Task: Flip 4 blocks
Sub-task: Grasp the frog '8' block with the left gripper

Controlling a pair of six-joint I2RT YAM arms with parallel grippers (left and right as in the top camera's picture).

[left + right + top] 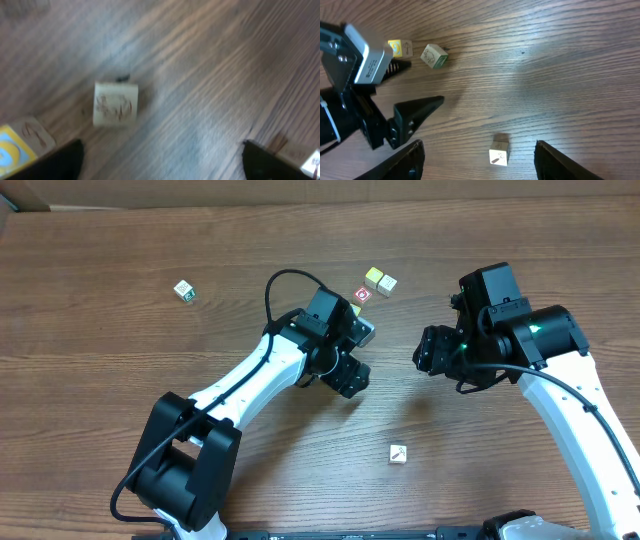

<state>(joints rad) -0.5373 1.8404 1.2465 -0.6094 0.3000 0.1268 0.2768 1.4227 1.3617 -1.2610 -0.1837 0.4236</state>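
Far left on the brown wooden desk [100, 400], a small white-and-green printed cube [183, 290] sits alone, well apart from both arms. Left tool [162, 150]: fingers spread wide at either edge of its wrist view, with bare wood between them and nothing held. Ahead of it, left of its centre line, a cream wooden block with faint reddish print [115, 104] rests flat, clear of both fingers. It is a cube, so there is no long axis to line up on. Overhead the left arm covers that patch and this block cannot be found there. Just past the arm are a red-faced cube with a white ring [362, 296] and a pale-yellow block [373, 277] touching a plain cream block [387, 284]. Further right and nearer the robot, a lone cream block with a dark slanted mark [398, 454] lies between the arms. Right tool [477, 147]: also wide, gripping nothing. Its wrist view frames what looks like that lone block in the gap between the fingertips, slightly toward the right-hand one. The tool is well above the desk. Judgement: the right arm is better lined up, needing mainly a descent and a close.
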